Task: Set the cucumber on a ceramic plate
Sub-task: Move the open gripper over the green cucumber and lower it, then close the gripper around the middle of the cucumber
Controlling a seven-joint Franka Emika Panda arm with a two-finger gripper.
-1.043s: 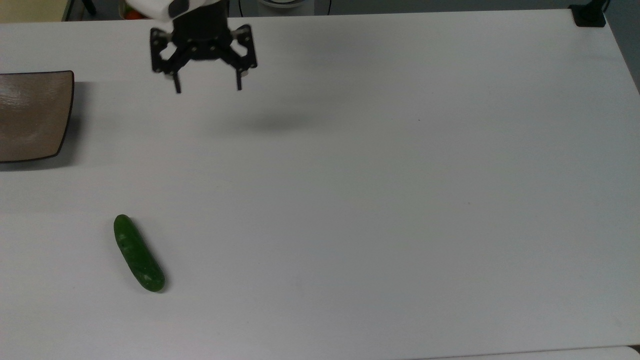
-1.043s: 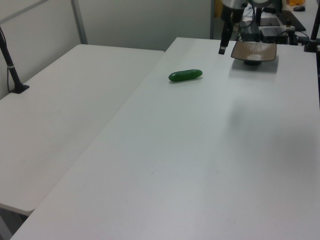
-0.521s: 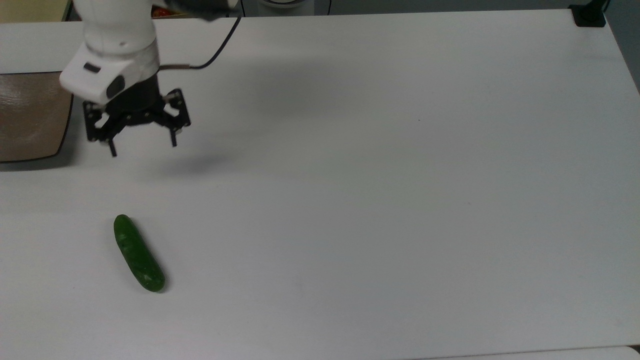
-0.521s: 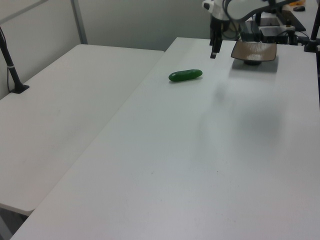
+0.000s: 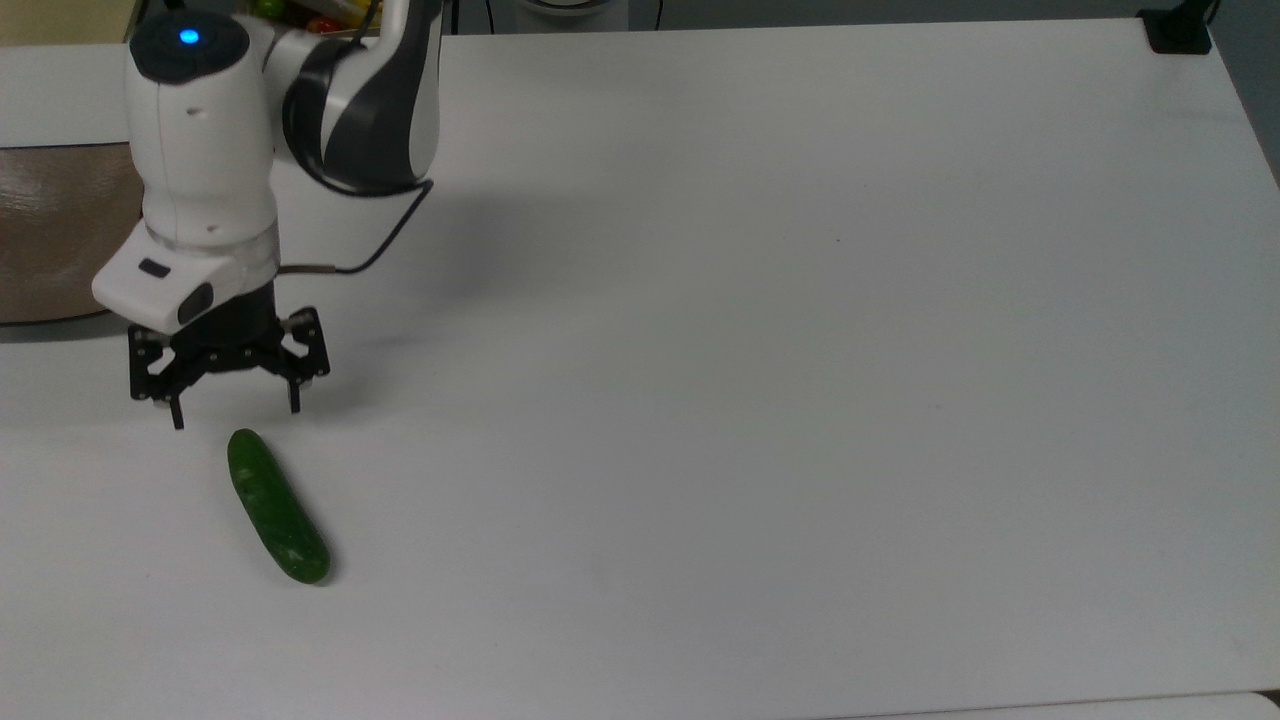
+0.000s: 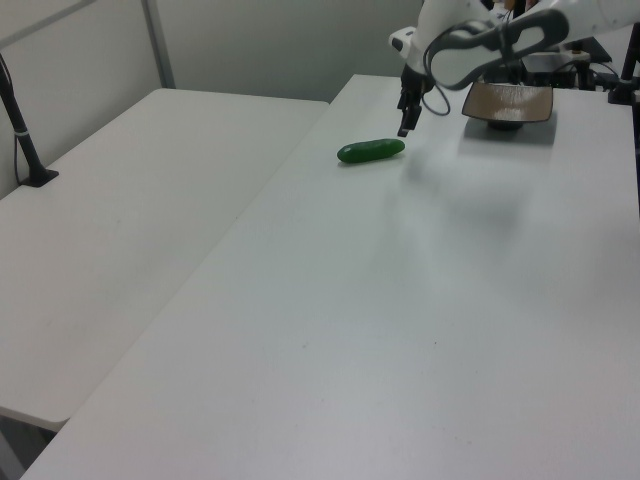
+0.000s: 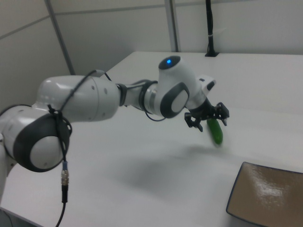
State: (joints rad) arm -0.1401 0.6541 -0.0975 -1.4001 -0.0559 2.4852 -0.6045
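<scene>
Claw (image 5: 235, 412) open and empty, hovering near the cucumber (image 5: 277, 506) on the bench (image 5: 800, 300); you have yet to grasp it and reach the plate (image 5: 50, 240).

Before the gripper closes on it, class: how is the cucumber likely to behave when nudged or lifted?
The cucumber lies on its side, round-bodied with rounded ends, so a sideways nudge would probably roll it. Its skin looks smooth, so the open gripper might slip. It looks stiff enough not to sag.
</scene>
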